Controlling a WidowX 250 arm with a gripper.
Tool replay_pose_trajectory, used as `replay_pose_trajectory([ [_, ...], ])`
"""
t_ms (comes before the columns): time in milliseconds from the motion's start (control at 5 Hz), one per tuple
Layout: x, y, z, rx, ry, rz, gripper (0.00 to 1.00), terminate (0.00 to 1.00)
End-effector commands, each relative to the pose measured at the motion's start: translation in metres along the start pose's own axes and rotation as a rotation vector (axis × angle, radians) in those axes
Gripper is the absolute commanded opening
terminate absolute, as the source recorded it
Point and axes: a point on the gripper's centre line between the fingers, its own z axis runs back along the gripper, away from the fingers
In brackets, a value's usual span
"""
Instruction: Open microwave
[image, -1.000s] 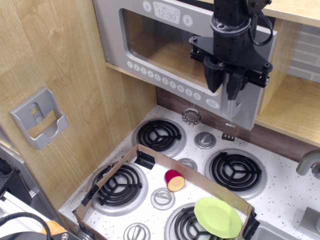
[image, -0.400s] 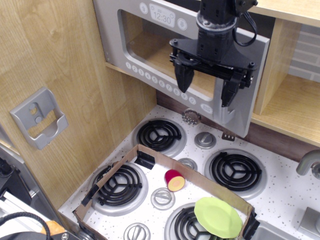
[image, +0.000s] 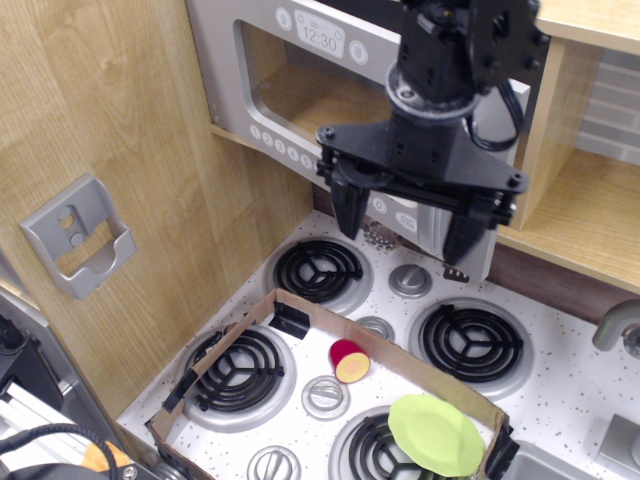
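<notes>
— Wood-grain panels close off the left side, and a white speckled toy stovetop (image: 560, 385) with 4 coil burners fills the bottom. What sits above it?

— The microwave (image: 290, 75), silver-grey, mounted at the top centre under a wooden shelf. Its window door hangs swung out toward the camera, and the clock display (image: 320, 38) reads 12:30 above a row of small round white buttons (image: 268, 138).

— And the arm?

— The black gripper (image: 400, 223) hangs in front of the door's right part, fingers spread wide and pointing down, grasping nothing. The door's handle is hidden behind it.

— Lower down?

— A cardboard tray (image: 240, 325) lies across the front burners. A green plate (image: 435, 435) rests at its right end, and a small red and yellow toy food piece (image: 349, 361) lies near the middle. A grey bracket (image: 77, 236) is fixed to the left panel.
</notes>
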Motion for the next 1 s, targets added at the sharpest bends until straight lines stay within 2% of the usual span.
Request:
replay_pose_trajectory([
  [0, -0.004, -0.032, 0.009, -0.122, -0.005, -0.188, 1.00, 0.00],
  [200, 0.007, -0.056, 0.007, -0.187, 0.000, -0.326, 1.00, 0.00],
  [400, 0.020, -0.088, 0.008, -0.245, 0.044, -0.532, 1.00, 0.00],
  [600, 0.029, -0.112, 0.015, -0.196, 0.057, -0.590, 1.00, 0.00],
  [800, 0.034, -0.130, 0.020, -0.176, -0.042, -0.647, 1.00, 0.00],
])
